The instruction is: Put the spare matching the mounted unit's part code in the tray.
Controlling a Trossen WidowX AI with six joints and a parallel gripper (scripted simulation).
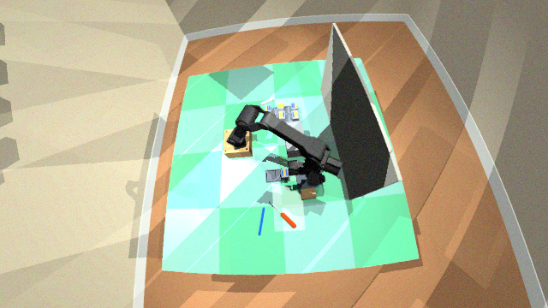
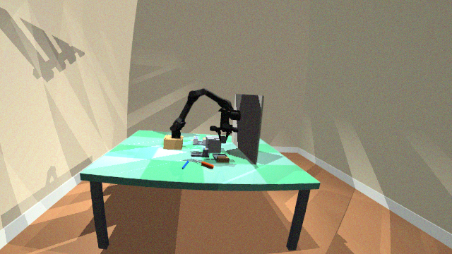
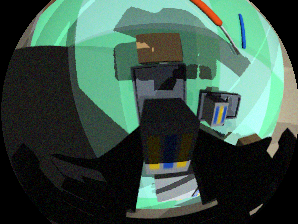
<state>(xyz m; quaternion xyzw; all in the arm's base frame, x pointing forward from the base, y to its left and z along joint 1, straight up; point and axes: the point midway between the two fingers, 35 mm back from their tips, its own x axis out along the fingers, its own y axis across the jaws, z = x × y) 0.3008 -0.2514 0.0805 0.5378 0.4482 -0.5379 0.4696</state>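
My gripper (image 2: 223, 138) (image 3: 164, 127) is shut on a dark block-shaped unit (image 3: 170, 125) with yellow, blue and yellow stripes, held above the table. Below and just beyond it in the wrist view is a shallow grey tray (image 3: 159, 89) with a brown block (image 3: 160, 47) (image 1: 308, 193) (image 2: 222, 159) at its end. A second grey holder (image 3: 232, 106) (image 1: 272, 175) carries a small unit (image 3: 219, 113) (image 1: 284, 173) with blue and yellow stripes. Several striped spares (image 1: 281, 115) stand near the back. The printed codes are too small to read; the arm partly hides the tray in the top view.
A tall dark panel (image 1: 360, 133) (image 2: 248, 130) stands right of the arm, close to its wrist. A large grey box (image 2: 213, 144) is left of the gripper. An orange screwdriver (image 1: 288, 220) (image 2: 207, 165) (image 3: 207, 11) and a blue pen (image 1: 261, 222) (image 2: 185, 164) (image 3: 242, 31) lie toward the front.
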